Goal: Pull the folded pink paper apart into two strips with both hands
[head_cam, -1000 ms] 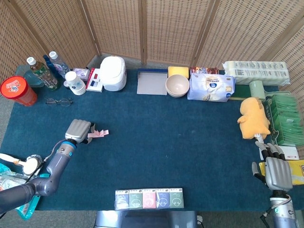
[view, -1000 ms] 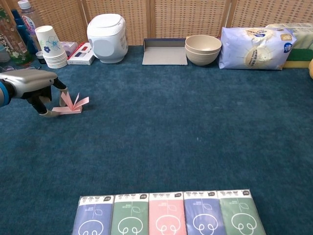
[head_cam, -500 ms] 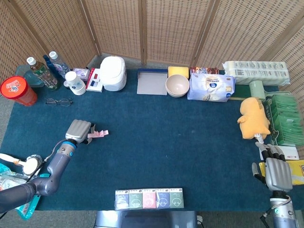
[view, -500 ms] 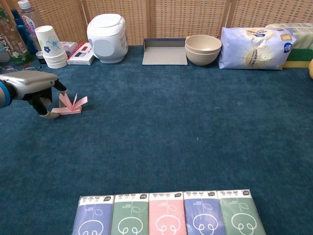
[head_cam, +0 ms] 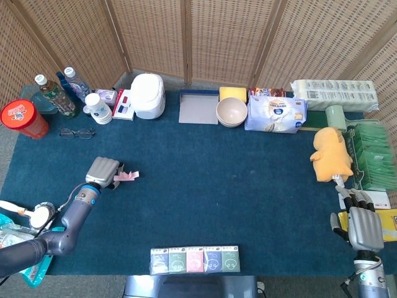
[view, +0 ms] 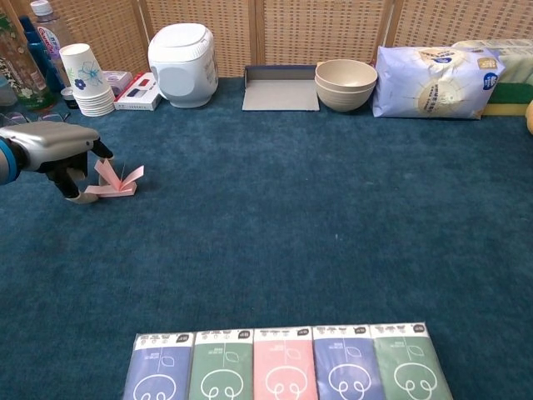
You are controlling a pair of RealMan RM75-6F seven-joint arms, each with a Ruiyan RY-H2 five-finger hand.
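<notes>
The blue carpeted table (head_cam: 205, 192) carries the work on its left side, and nothing lies between the two arms to hinder an approach. The right hand (head_cam: 363, 225) rests at the far right edge, well apart from the paper, holding nothing, fingers extended and slightly apart. The left hand (view: 52, 148) sits low at the left, thumb and fingers closed on one end of the folded pink paper (view: 114, 181), whose free folds fan out rightward, touching the carpet. Judgement: only one grip is made. To do this step well, the right hand should cross over and take the free end firmly; both hands should then draw outward, level and steady, so the folds part cleanly
</notes>
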